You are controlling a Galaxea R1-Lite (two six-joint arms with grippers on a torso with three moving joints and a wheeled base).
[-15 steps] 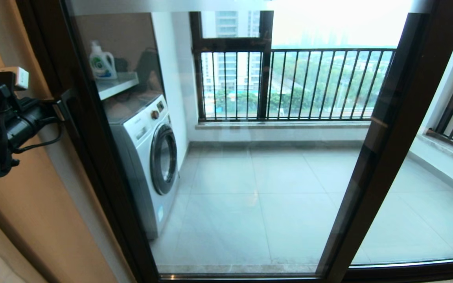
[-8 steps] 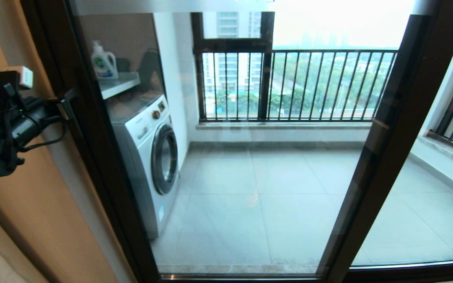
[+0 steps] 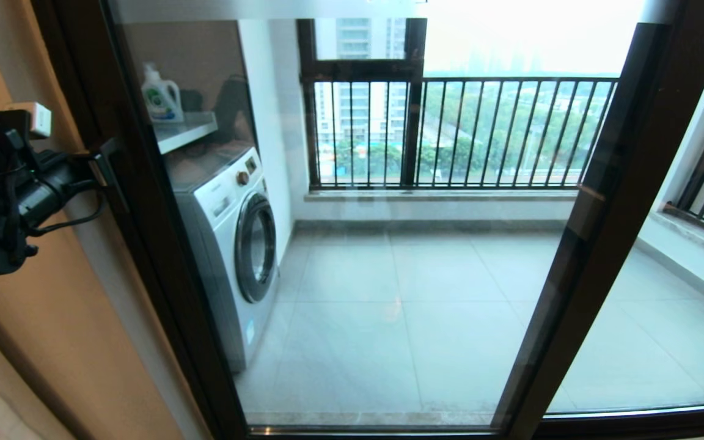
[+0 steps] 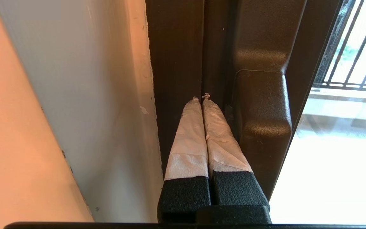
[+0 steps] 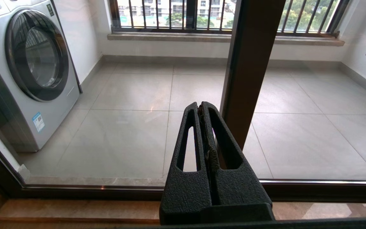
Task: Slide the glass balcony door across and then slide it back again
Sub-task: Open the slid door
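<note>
Door handle (image 4: 262, 117) sits just beside closed left gripper (image 4: 202, 99), w/ tips at frame.

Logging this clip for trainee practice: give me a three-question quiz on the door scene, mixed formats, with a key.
1. True or false: the left gripper has its fingers pressed together beside the glass balcony door handle.
2. What stands behind the glass? A) washing machine B) bicycle C) sofa
3. Fill in: the right gripper is ____.

Key: 1 true; 2 A; 3 shut
</note>
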